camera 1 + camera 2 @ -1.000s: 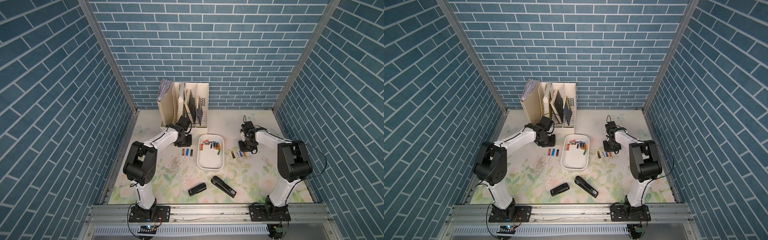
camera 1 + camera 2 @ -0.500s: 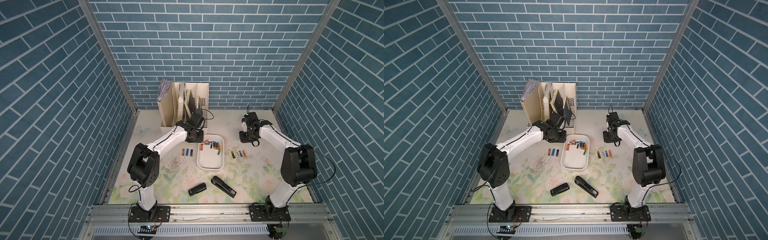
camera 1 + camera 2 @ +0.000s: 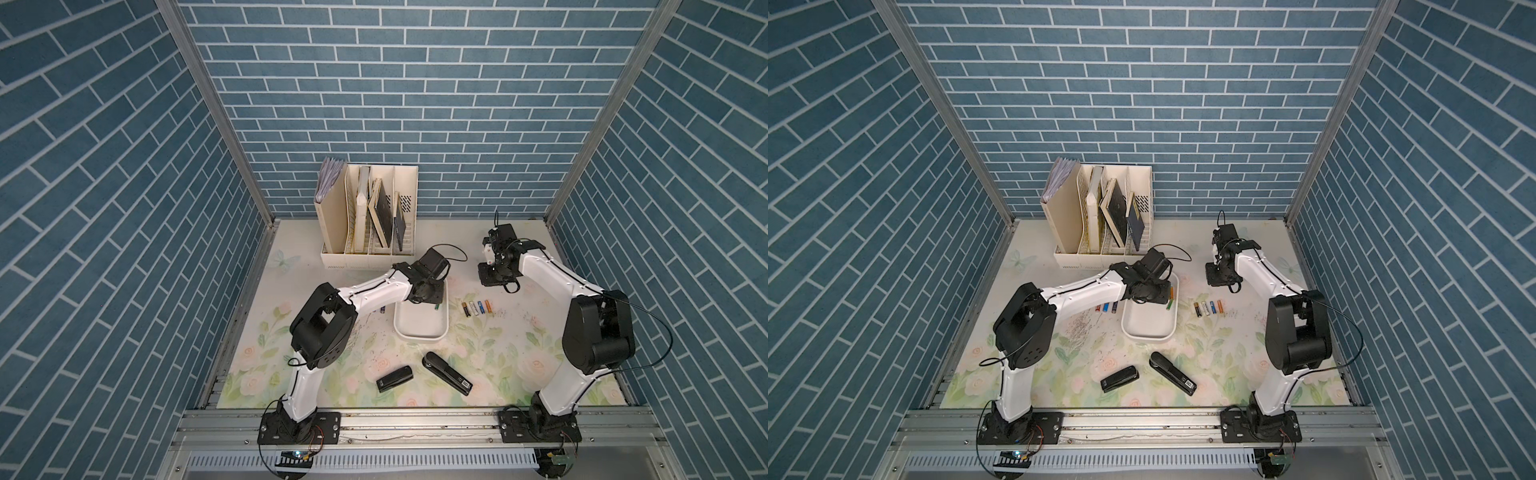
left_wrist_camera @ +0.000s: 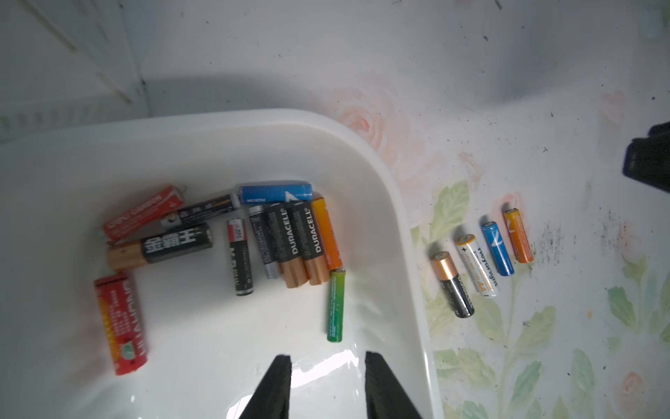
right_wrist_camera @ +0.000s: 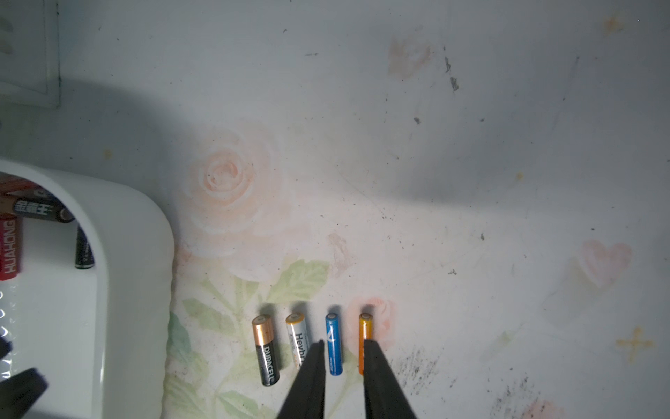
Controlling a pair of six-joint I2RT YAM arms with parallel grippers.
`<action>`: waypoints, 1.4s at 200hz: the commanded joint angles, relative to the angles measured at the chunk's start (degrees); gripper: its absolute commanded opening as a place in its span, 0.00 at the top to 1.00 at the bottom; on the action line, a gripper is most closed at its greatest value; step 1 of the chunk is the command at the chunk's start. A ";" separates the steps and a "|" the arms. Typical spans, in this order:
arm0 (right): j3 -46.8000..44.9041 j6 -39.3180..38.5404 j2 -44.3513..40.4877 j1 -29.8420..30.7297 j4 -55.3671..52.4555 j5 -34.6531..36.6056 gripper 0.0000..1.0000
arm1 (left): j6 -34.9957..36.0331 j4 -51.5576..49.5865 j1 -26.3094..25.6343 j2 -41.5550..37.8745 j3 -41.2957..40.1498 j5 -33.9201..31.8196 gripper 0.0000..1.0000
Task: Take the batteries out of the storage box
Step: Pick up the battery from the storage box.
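The white storage box (image 3: 419, 334) (image 3: 1148, 334) lies mid-table. Several batteries (image 4: 286, 243) are heaped at its far end, and a green one (image 4: 335, 306) lies apart near the wall. My left gripper (image 4: 328, 357) (image 3: 419, 301) hangs over the box floor just short of the green cell, open and empty. Several more batteries (image 3: 476, 308) (image 5: 333, 344) lie in a row on the mat right of the box. My right gripper (image 5: 342, 344) (image 3: 488, 276) hovers above and behind that row, its jaws a little apart with nothing in them. Other batteries (image 3: 1106, 307) lie left of the box.
A cream file holder (image 3: 368, 220) with books stands at the back, close behind the left wrist. Two black staplers (image 3: 395, 378) (image 3: 446, 372) lie on the floral mat in front of the box. Brick-patterned walls close in three sides.
My left arm swung right, from the batteries left of the box to above the box. My right arm lifted and drew back from the row on the right.
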 commanded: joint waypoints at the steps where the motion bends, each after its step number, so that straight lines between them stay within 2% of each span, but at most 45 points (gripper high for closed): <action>1: 0.87 -1.92 -2.25 -0.34 -1.88 -0.42 0.77 | -0.82 1.74 -0.30 1.77 -0.13 -1.78 0.60; 209: -0.50 -2.03 -2.98 -0.87 -1.82 -1.02 0.77 | 1.58 -0.83 -1.72 9.66 4.76 -2.63 0.63; 280: -0.42 -1.90 -2.89 -0.92 -1.71 -1.13 0.77 | 2.90 -5.23 -2.26 10.69 6.33 -6.52 0.71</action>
